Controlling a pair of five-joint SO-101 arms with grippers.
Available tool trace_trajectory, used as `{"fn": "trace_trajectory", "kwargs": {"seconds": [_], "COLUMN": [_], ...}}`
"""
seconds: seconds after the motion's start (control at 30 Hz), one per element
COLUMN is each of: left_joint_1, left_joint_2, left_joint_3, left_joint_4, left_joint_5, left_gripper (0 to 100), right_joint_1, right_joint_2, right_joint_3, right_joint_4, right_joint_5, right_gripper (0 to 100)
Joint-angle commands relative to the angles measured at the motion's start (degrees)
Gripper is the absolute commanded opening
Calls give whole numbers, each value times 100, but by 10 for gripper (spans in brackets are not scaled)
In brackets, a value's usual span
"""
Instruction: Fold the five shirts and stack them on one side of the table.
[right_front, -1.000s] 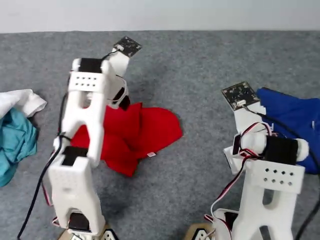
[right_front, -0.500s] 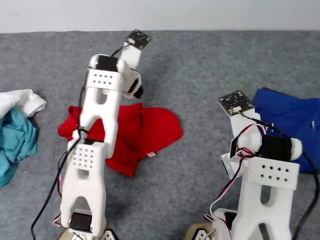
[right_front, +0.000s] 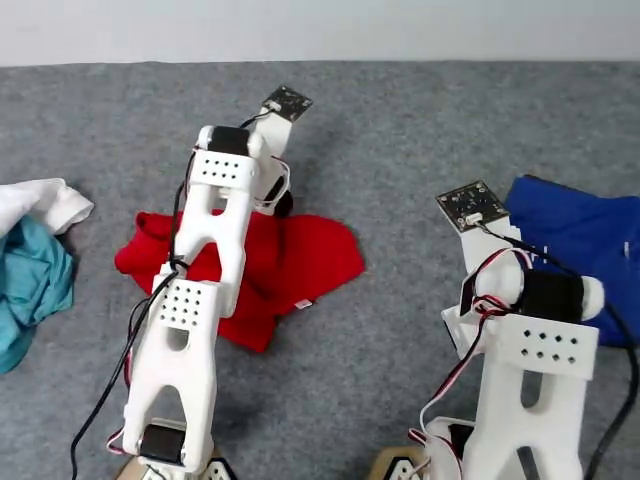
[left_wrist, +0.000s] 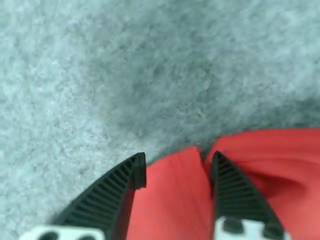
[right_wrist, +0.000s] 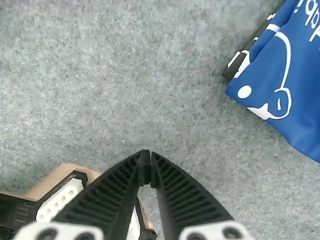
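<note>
The blue shirt is already folded: the crumpled red shirt (right_front: 300, 255) is straddled by the left gripper (left_wrist: 175, 167), jaws parted; the right gripper (right_wrist: 147, 157) is closed, empty.

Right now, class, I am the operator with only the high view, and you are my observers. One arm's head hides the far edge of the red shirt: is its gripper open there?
Observer: Yes. The left wrist view shows the left gripper open, with a raised fold at the red shirt's edge lying between its fingers.
Operator: And the other arm's gripper, open or shut?
Observer: The right gripper is shut on nothing, above the bare grey table, with the blue shirt off to one side of it.
</note>
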Motion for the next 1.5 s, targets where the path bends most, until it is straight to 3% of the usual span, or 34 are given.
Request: {"fn": "trace_trajectory", "kwargs": {"seconds": [0.0,0.17,0.4,0.67,0.97,1.17,1.33,1.47], "left_joint_1": [-35,-18,62,123,-123,-220,-229,-659], "left_joint_2": [-62,-44,-53,-352,-2268,-3991,-5890,-7587], "left_joint_3": [-215,-92,119,-558,-593,998,3116,4831], "left_joint_4": [141,149,149,730,730,730,730,730], "left_joint_5": [-18,9,-26,9,18,0,-105,-229], "left_gripper": [209,173,1,4,4,4,4,4], "right_joint_1": [-22,-22,-22,-22,-22,-31,-57,-66], "right_joint_2": [-180,-180,-180,-180,-189,-189,-136,-127], "right_joint_3": [-35,-53,-53,-62,-62,-352,-879,-1002], "right_joint_4": [189,189,189,189,189,180,145,-145], "right_joint_5": [-35,-35,-26,-18,-9,-9,-9,-9], "right_gripper": [9,9,9,9,9,9,9,10]}}
